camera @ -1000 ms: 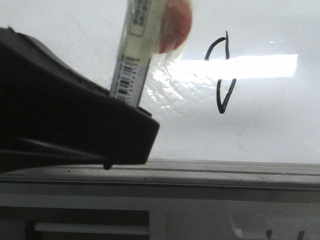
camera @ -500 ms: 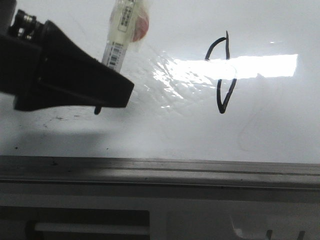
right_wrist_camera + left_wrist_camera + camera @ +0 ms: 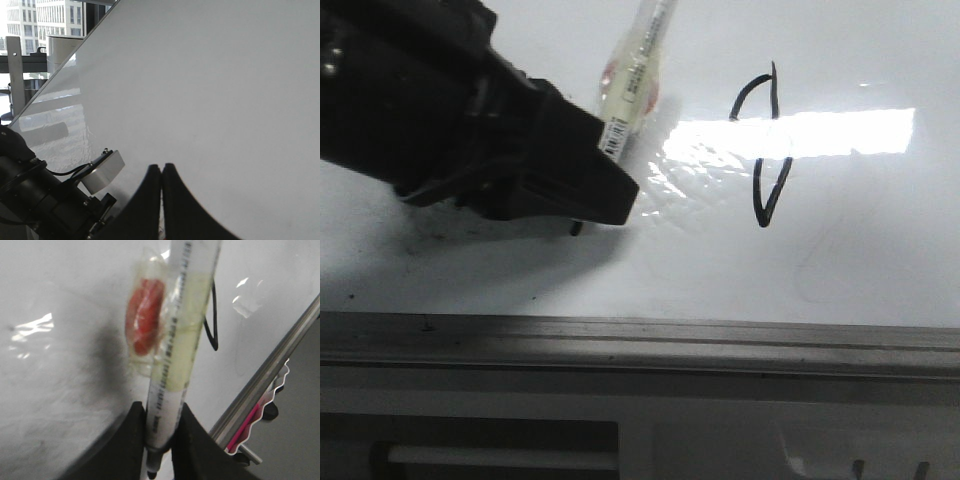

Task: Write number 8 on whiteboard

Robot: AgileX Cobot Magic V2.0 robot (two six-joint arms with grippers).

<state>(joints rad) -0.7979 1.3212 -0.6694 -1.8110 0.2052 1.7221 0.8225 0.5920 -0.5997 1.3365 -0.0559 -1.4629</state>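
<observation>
In the front view, the left gripper (image 3: 582, 190) is clenching a marker (image 3: 633, 75) over the whiteboard (image 3: 860, 270); the number 8 (image 3: 766, 150) is sitting well off to the gripper's right, untouched.

In the left wrist view, the gripper's fingers (image 3: 131, 440) are squeezing the marker (image 3: 177, 345), which is carrying a taped red lump (image 3: 145, 322); the 8 (image 3: 213, 320) is peeking out beyond the barrel.

In the right wrist view, the right gripper (image 3: 162, 192) is hanging over the whiteboard (image 3: 225, 90) with fingers pressed together, grasping nothing.

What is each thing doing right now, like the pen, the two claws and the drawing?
marker: clamped in the left gripper, tip off the board.
right gripper: shut, empty.
number 8: drawn in black, middle hidden by glare.
whiteboard: glossy, smudged.
</observation>
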